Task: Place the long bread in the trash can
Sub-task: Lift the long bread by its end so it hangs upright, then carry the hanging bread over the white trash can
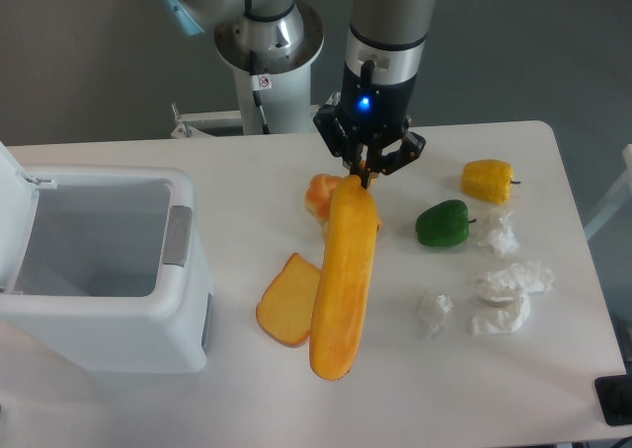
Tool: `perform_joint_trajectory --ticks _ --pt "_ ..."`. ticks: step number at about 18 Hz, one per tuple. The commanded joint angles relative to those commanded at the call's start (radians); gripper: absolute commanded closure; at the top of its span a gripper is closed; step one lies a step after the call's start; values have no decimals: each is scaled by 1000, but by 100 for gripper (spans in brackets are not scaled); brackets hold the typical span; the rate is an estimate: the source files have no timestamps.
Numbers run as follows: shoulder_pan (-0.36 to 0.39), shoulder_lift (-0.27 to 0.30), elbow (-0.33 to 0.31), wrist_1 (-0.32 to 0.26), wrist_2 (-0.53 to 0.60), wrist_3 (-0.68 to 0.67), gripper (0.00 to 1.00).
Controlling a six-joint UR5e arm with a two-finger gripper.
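White tabletop [247, 172] fills the scene below the grey arm. Its black two-finger gripper [366, 177] is closed on the top end of the long smooth orange-yellow bread [346, 275], which hangs over a flat toast slice [286, 313]. At left, well apart, stands the large white boxy trash can [99, 270], lid open.

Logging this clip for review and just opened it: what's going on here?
The arm's gripper is closed on the top end of the long bread, which hangs down over the table in front of the toast slice. The trash can sits at the left with its lid open and looks empty; the bread is not over it yet. A small bread roll, a green pepper, a yellow pepper and crumpled paper lie on the table.
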State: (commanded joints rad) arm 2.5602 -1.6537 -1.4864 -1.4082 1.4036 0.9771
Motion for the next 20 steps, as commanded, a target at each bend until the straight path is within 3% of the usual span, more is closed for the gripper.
perform_joint_trajectory --ticks 5,9,13,17,20 --pt "-3 35 2 -58 67 -8 99" --pt "-3 81 5 -164 92 -8 99" --pt "-12 140 2 -233 87 -8 99" --pt "-95 186 5 -340 86 -3 99" --pt "-162 187 8 -353 55 -8 99"
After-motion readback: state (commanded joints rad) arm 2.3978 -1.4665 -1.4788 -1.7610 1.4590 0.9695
